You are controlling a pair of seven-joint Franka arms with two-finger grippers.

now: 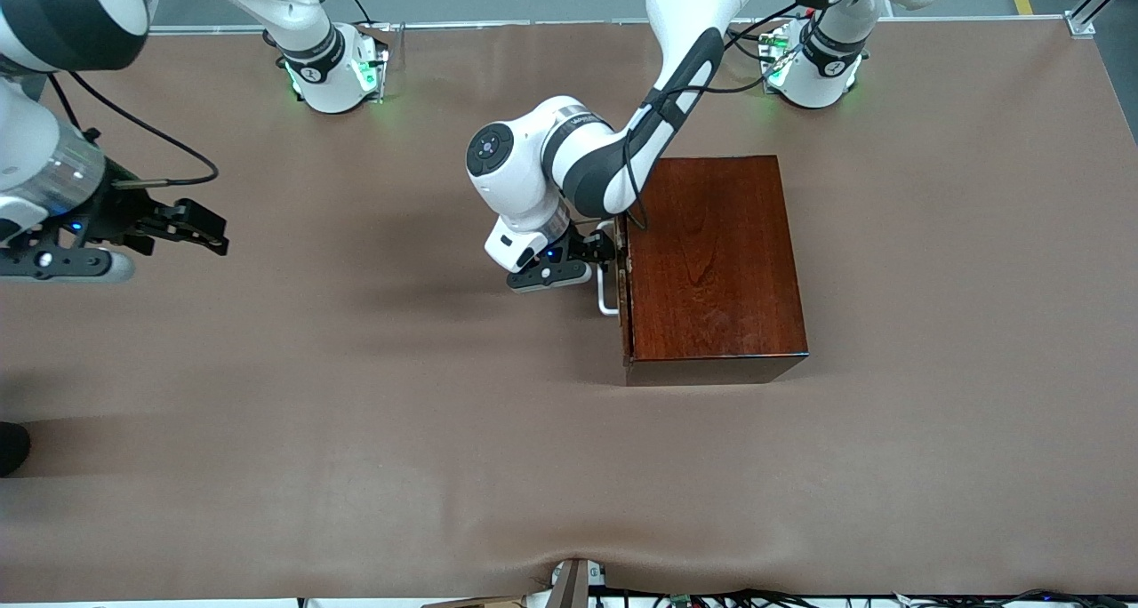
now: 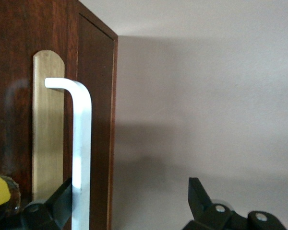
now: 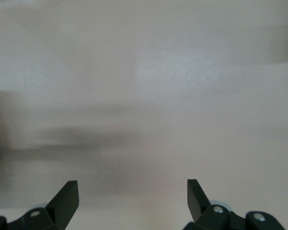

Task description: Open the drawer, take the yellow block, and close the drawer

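1. My left arm reaches from its base down to the drawer's (image 1: 626, 279) front in the wooden box (image 1: 716, 266); my left pincer (image 1: 605, 251) is at the white handle (image 1: 608, 299), fingers apart, not clamped on it.
2. My right pincer (image 1: 209, 232) moves over the bare tabletop (image 1: 356, 395) at the right arm's end, fingers apart.
3. The drawer is shut; only my left wrist view shows one finger (image 2: 57, 201) beside the handle (image 2: 81, 153) and its brass plate (image 2: 47, 124).

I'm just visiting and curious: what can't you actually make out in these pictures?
- The yellow block: no view shows it, with the drawer shut in the wooden box.
- Handle: its lower end is cut off by the left wrist view's edge.
- Right end effector: its arm is cut off by the front view's edge.
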